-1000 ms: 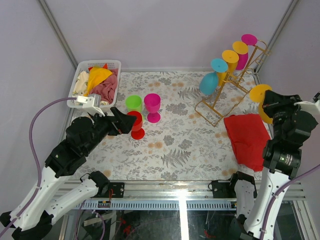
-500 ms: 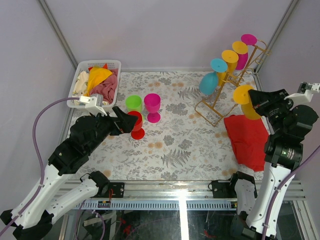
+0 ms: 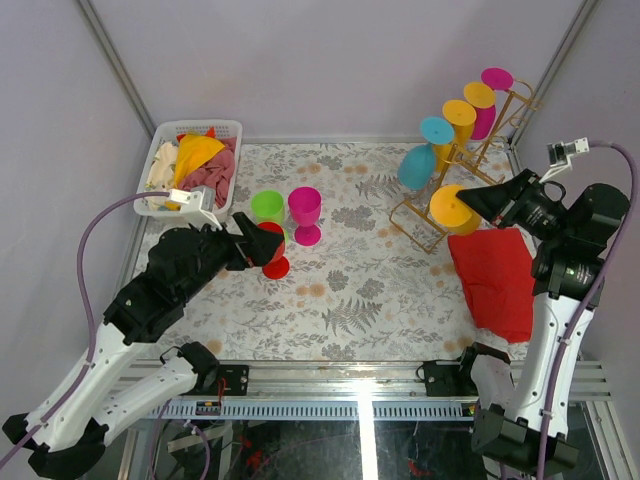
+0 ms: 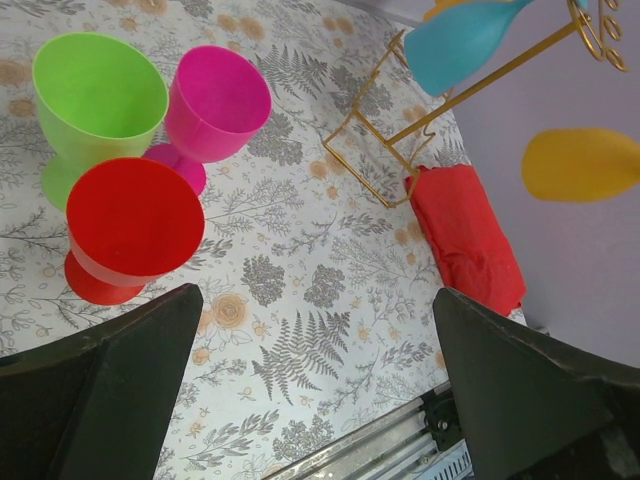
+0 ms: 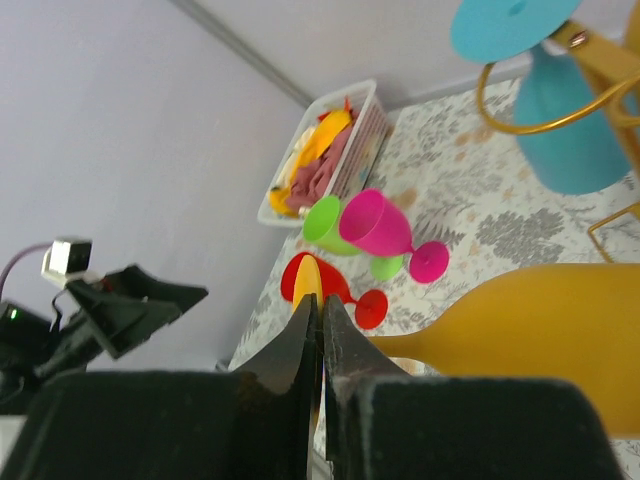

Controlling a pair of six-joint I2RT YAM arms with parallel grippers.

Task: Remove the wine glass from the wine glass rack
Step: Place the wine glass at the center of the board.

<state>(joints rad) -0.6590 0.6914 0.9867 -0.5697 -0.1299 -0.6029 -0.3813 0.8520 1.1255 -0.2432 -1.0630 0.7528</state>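
Clearly lifted off the gold rack, the yellow wine glass hangs just beside it, stem pinched in the closed right end effector. Left end effector gapes empty by a red cup.

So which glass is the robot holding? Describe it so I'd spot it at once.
Look to the gold rack at the far right of the table. Just in front of it, by the red cloth, is a yellow glass. It alone is in the air, pinched in the right gripper; the others hang on the rack or stand on the table.
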